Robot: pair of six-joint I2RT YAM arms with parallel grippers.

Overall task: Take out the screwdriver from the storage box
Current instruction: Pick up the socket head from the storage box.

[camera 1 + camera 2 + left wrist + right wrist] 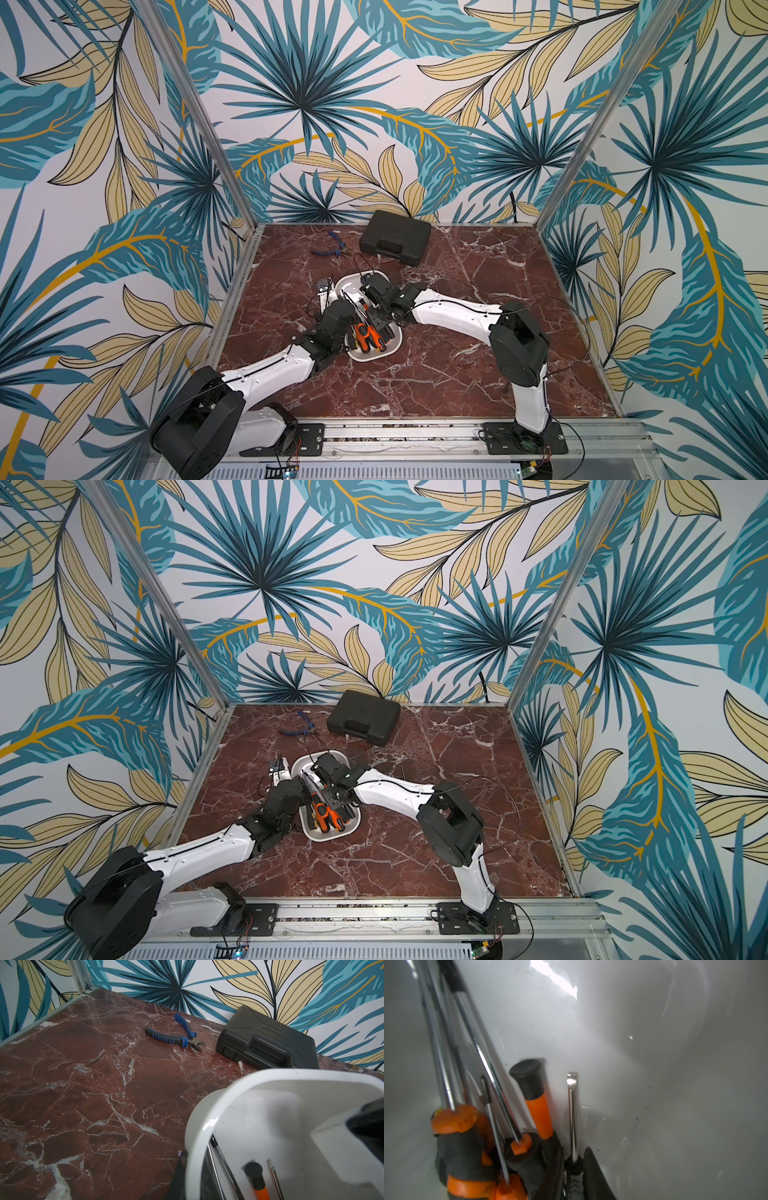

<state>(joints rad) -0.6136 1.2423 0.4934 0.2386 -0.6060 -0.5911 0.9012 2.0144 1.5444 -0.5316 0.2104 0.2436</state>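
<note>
The white storage box point(397, 348) point(354, 827) lies mid-table and holds several screwdrivers with orange-and-black handles point(370, 334) point(328, 812). My left gripper point(348, 332) point(194, 1159) is shut on the box's left rim point(199, 1126), one finger outside the wall and one inside. My right gripper point(375, 321) point(574, 1165) reaches down into the box. Its dark fingers point(592, 1161) close on the grey-and-black handle of a flat-tipped screwdriver point(572, 1118). This screwdriver lies against the box floor beside the orange ones point(454, 1120).
A black hard-shell case point(395, 237) point(268, 1043) lies at the back of the red marble table point(457, 374). Blue-handled pliers point(330, 247) point(176, 1034) lie left of it. Patterned walls and metal posts enclose the table.
</note>
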